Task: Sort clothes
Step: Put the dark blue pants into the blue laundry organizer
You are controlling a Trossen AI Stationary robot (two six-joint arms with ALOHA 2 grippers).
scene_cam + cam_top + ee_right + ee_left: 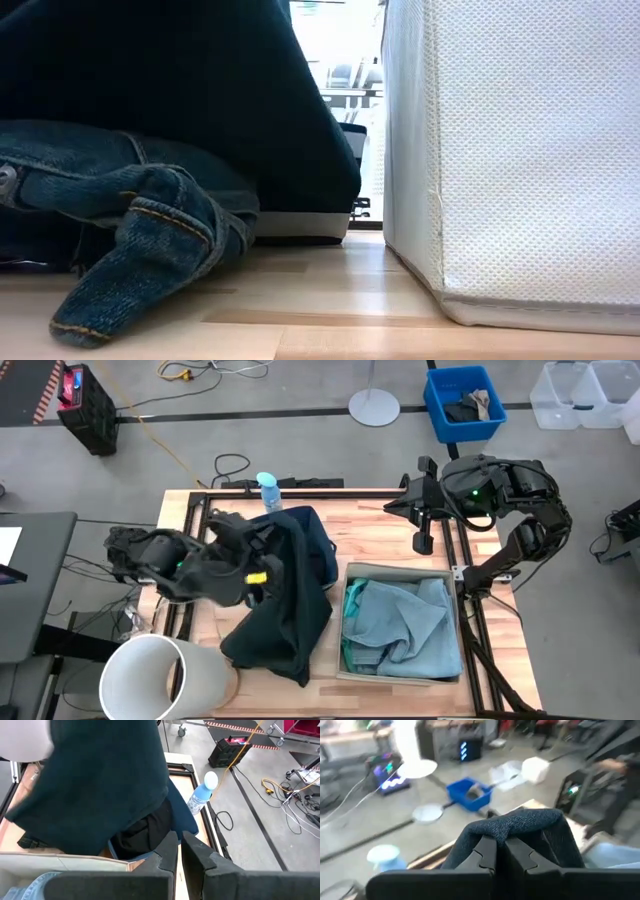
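Two pincers show in the high view, and only your left pincer (262,573) is working: it sits left of centre, pinched on a fold of the dark garment (290,595), which drapes down from it toward the lower middle of the frame. Held up like that, the cloth hangs clear of the pile, probably so you can carry it across. The bin (452,622) at lower right already holds pale blue jeans (405,622) with a turquoise edge at their left, so that looks like the sorted side. Your right pincer (424,540) waits at upper right, beyond the bin, near the table's (370,530) far edge, out of the way.

The low view shows navy jeans (140,225) lying crumpled on the table at left, the dark garment hanging behind them, and the bin's white wall (520,150) filling the right.

The left wrist view shows the fingers pressed together on a ridge of dark cloth (520,827) at frame centre.

The right wrist view shows its fingers nearly together with nothing between them, the hanging garment (95,780) at upper left, black cloth (145,832) under it and a bottle (202,795) right of centre.
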